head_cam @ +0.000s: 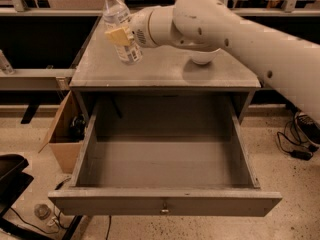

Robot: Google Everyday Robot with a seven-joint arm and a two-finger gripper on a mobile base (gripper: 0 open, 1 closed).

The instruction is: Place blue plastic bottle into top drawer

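The blue plastic bottle (120,26) is clear with a white cap and a pale label. It is tilted and lifted above the left part of the grey table top (165,74). My gripper (121,35) is shut on the bottle's middle, with a tan finger pad (118,35) across its front. The top drawer (165,164) is pulled wide open below the table top and is empty. Its front has a small metal knob (163,211). The gripper and bottle are above and behind the drawer's left rear corner.
A white bowl (203,59) sits on the table top, mostly hidden behind my arm. A cardboard box (62,139) stands on the floor left of the table. Cables lie on the floor at right (295,144). A black object (12,179) is at the lower left.
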